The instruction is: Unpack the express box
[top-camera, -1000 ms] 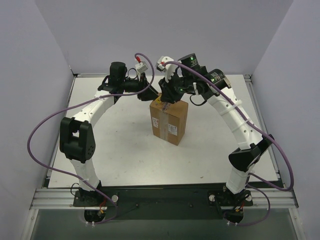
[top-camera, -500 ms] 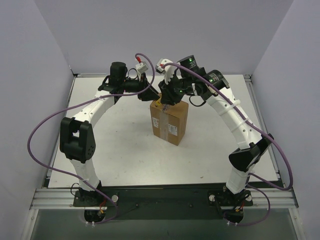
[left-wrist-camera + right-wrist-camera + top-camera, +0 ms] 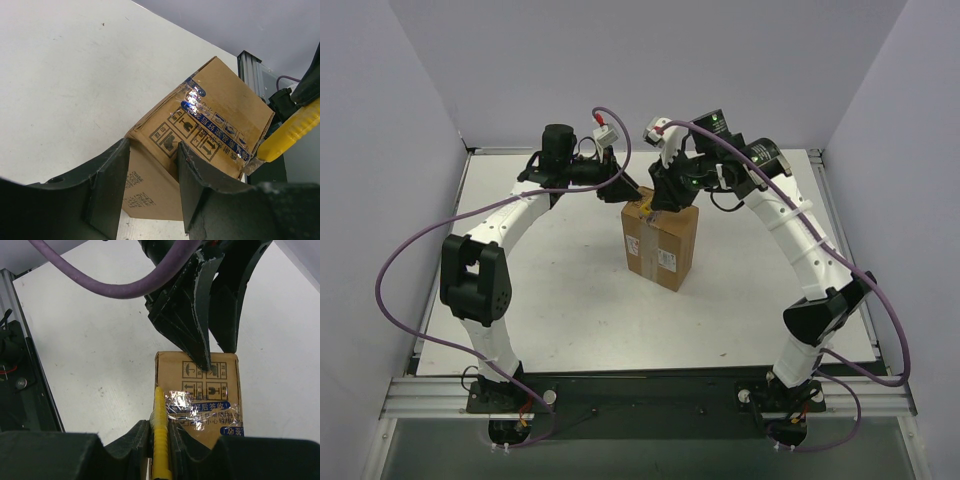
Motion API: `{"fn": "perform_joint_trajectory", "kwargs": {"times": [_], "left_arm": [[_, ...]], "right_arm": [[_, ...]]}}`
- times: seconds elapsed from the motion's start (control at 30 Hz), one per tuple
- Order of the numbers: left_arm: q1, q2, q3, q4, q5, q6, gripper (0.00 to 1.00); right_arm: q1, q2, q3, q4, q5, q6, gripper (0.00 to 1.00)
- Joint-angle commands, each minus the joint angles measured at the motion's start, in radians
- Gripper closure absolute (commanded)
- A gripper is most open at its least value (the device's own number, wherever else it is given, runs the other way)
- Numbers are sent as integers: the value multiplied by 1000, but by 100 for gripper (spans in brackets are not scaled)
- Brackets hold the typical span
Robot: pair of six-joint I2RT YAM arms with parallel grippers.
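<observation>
The express box (image 3: 660, 245), a brown carton, stands upright mid-table with a white label on its near face. Clear tape (image 3: 200, 402) with blue print crosses its top (image 3: 225, 115). My left gripper (image 3: 628, 192) is open and straddles the box's far top corner (image 3: 154, 147); one fingertip (image 3: 207, 362) rests on the lid. My right gripper (image 3: 665, 200) is shut on a yellow utility knife (image 3: 161, 440). The knife's front end (image 3: 292, 132) sits at the taped edge of the top.
The white table (image 3: 550, 290) is bounded by grey walls at the left, back and right. An aluminium rail (image 3: 250, 62) runs along its edge. Purple cables (image 3: 410, 250) loop off both arms. The two wrists are close together above the box.
The right wrist has shifted a little to the right over the box, carrying the knife along the top. The left gripper and the box have barely moved.
</observation>
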Motion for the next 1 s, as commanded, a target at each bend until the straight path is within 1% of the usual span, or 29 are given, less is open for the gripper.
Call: {"fn": "perform_joint_trajectory", "kwargs": {"times": [0.0,0.37,0.97], "left_arm": [[-15,87,-51,-128,-126,78,48],[-15,98,-45,-128,-127,78,49],[-15,109,-39,-128,-132,101,49]], "right_arm": [[-7,-65,-21,-57,-39,-13,100],[-18,-57,-18,-106,-43,9,100],[-56,-74,11,-261,-8,-71,100]]}}
